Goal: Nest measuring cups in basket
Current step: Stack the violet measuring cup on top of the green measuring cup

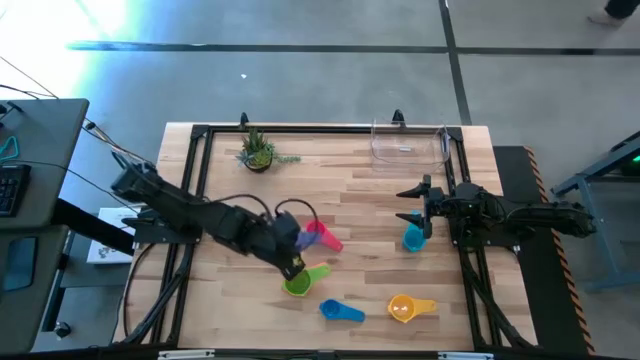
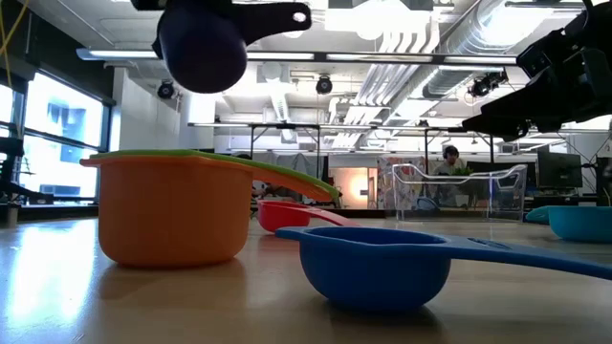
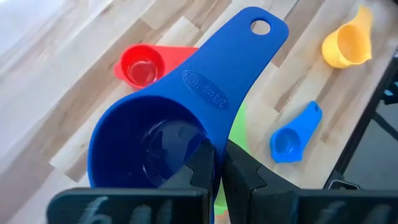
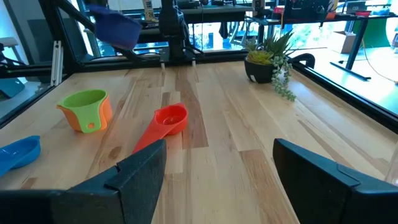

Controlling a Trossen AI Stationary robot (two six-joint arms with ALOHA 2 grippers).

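One dark-blue cup pinched in left gripper, frame centre | right gripper wide open, empty, right side.

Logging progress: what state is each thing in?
left pincer: shut on dark blue cup
dark blue cup: lifted off table, upright
green cup: nested in orange cup, on table
red cup, small blue cup, yellow cup, teal cup: loose on table
basket: upright, no cups inside
right pincer: open, empty
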